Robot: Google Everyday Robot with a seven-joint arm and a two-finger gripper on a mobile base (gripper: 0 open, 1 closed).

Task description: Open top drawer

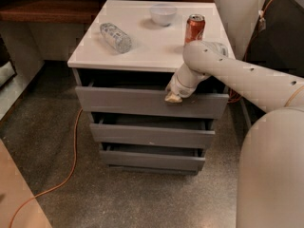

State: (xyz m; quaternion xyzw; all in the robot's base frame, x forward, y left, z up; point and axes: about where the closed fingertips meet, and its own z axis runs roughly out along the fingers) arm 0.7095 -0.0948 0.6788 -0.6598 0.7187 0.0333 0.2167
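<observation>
Reaching in from the right side, the one cream robot arm (237, 77) puts its gripper (173, 97) on the upper edge of the wide gray top drawer (133, 102), right of the middle. Whether the gripper is apart or together, I cannot tell. The top drawer stands a little out under the front edge of the white cabinet top (147, 51). Under it are two more gray drawers (152, 136). On the top I count three things: one clear plastic bottle (115, 37) lying near the left edge, one white bowl (163, 14) at the back edge, and one red soda can (195, 28) near the right edge.
</observation>
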